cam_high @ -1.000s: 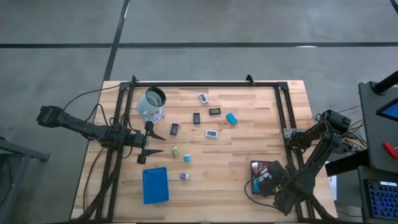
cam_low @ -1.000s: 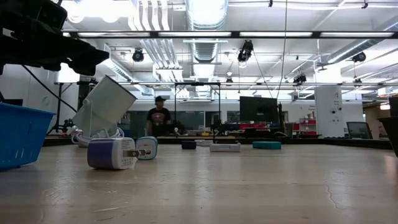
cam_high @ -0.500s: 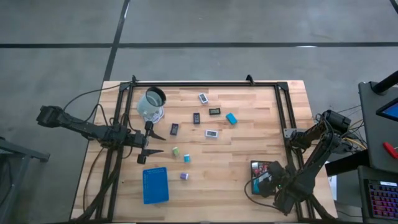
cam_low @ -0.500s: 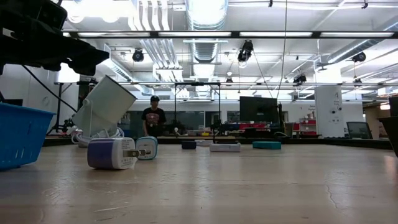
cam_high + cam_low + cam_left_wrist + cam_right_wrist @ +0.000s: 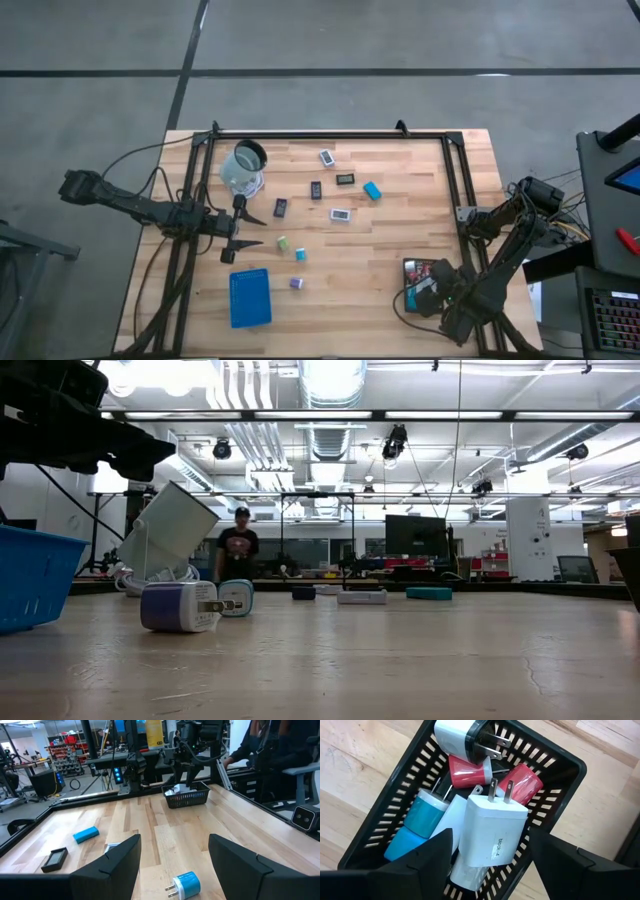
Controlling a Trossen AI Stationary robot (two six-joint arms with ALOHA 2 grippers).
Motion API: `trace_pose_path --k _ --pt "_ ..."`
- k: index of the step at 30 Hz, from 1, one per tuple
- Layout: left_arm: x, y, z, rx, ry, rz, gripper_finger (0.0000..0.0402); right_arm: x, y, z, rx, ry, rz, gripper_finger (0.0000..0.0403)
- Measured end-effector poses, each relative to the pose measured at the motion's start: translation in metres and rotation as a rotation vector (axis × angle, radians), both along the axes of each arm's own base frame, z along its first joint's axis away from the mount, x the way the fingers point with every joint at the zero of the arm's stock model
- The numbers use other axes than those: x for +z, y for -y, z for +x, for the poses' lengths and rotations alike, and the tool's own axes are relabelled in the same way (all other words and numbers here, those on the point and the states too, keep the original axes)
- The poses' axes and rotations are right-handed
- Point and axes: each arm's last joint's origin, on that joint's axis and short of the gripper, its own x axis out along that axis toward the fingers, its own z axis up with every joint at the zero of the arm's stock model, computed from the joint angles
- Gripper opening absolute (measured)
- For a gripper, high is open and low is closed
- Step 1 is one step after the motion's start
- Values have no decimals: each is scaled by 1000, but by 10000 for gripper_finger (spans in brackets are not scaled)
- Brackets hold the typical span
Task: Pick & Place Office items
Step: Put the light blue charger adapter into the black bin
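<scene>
I see the right gripper (image 5: pixel 487 857), fingers apart, above a black slatted basket (image 5: pixel 559 790) crowded with glossy plug blocks (image 5: pixel 492 832); left gripper (image 5: pixel 250 230) apart near the clear cup (image 5: pixel 243 167).

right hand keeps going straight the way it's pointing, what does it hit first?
Most likely the white plug block lying on top of the pile in the black basket. The right hand is open directly over it, fingers either side. How much gap remains is unclear.

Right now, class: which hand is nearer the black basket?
Right. The right hand hangs directly over the black basket; the left hand waits across the table, by the clear cup.
</scene>
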Motion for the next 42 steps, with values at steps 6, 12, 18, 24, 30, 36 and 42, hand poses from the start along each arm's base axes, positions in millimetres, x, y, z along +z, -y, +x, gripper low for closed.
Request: trace_pose_path --k 6,12,18,24,30,36,42 --pt "0 0 0 0 0 0 237 2 -1 0 2 8 -4 256" --pt "0 0 0 0 0 0 237 31 -5 5 13 47 -38 248" --pt "0 0 0 0 0 0 237 77 -2 7 44 110 -175 247" --pt "0 0 0 -1 0 0 237 101 2 9 68 179 -210 248" --pt "0 0 0 0 -1 0 237 101 12 21 169 262 -361 249" --pt "0 0 0 0 -1 0 237 102 30 42 218 331 -553 249" --pt "0 0 0 -1 -1 0 237 104 47 67 303 320 -730 245"
